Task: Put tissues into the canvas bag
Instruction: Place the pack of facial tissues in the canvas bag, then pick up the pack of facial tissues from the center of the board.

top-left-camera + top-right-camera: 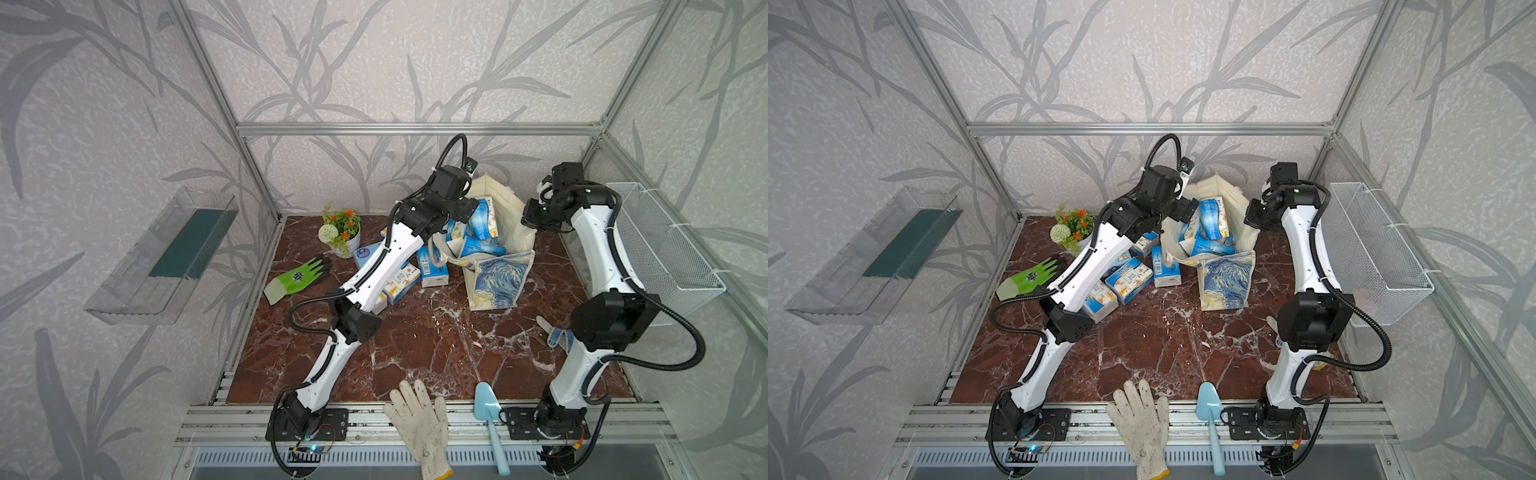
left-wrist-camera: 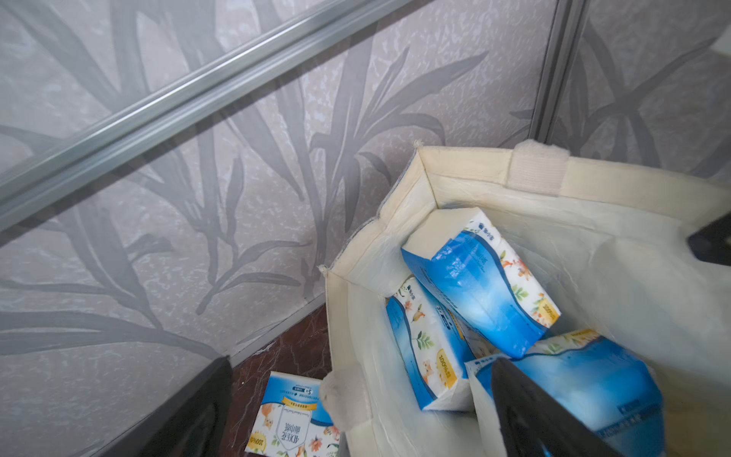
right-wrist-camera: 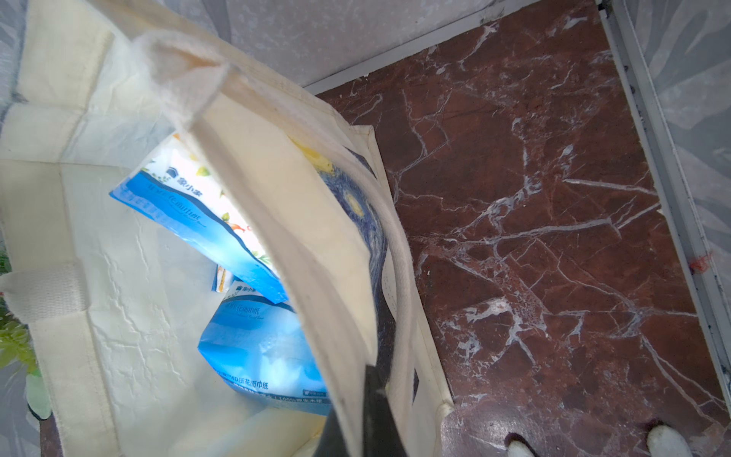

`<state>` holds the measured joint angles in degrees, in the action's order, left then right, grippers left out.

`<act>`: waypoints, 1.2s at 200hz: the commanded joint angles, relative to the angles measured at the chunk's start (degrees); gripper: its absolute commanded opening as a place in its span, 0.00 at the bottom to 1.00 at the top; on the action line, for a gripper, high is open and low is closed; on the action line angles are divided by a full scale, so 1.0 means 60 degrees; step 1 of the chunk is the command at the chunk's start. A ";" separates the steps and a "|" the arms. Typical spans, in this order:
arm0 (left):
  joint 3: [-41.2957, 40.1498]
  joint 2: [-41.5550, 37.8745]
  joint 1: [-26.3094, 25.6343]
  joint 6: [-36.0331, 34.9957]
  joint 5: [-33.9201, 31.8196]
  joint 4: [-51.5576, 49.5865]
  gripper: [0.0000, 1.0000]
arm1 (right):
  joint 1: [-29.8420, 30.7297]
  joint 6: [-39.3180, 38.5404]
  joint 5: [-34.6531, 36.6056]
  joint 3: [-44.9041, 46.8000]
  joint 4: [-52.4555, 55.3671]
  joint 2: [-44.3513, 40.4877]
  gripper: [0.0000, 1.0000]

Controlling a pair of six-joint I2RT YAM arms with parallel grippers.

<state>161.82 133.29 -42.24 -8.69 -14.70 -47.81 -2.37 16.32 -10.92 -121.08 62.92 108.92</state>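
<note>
Top views, both: found the canvas bag (image 1: 500, 282) standing open toward the back of the red marble surface (image 1: 415, 353), painted panel facing the camera. Counted at least three packs of tissues (image 1: 482, 224) inside it, lying crooked against each other — same in the left wrist view. Saw loose packs (image 1: 434, 270) outside, on the surface just beside the bag, some partly hidden under the left arm (image 1: 390, 266). Noted the left fingers (image 1: 469, 210) spread wide over the bag's mouth, holding nothing. Noted the right fingers (image 3: 375, 419) pressed together on the bag's side wall near its rim, cream fabric pinched between them, a cloth handle (image 3: 399, 277) hanging just beside. Farther out, spotted a flower pot (image 1: 343, 232) and a green glove (image 1: 297, 278) at the back left, a white glove (image 1: 419, 419) and a blue trowel (image 1: 490, 419) at the front edge — plus a wire basket (image 1: 665, 249) on the right wall, a clear tray (image 1: 162, 257) on the left one.
</note>
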 commanded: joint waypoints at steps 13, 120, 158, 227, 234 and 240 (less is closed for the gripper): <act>-0.0957 -0.1360 0.0847 0.0532 0.0885 -0.2723 0.99 | 0.0029 0.0038 -0.0173 -0.0667 0.0265 0.0395 0.00; -1.0888 -0.5919 0.2727 -0.2100 0.2430 -0.2201 0.99 | 0.0029 -0.0048 0.0423 -0.0720 0.0710 0.0601 0.00; -1.1998 -0.5810 0.2748 -0.1998 0.2331 -0.1732 0.99 | 0.0029 -0.0097 0.0523 -0.0637 0.0861 0.0555 0.00; -1.1375 -0.4739 0.2720 -0.1650 0.3975 -0.0833 0.99 | 0.0029 -0.0039 0.0403 -0.0490 0.0775 0.0439 0.00; -1.1149 -0.4468 0.2719 -0.1505 0.4024 -0.0835 0.99 | 0.0036 -0.0038 0.0373 -0.0490 0.0771 0.0464 0.00; -1.0983 -0.4254 0.2721 -0.1371 0.4023 -0.0822 0.99 | 0.0035 -0.0038 0.0343 -0.0475 0.0778 0.0459 0.00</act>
<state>92.01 103.68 -25.82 -18.39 5.85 -55.02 -2.39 16.45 -8.45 -124.62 65.80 112.20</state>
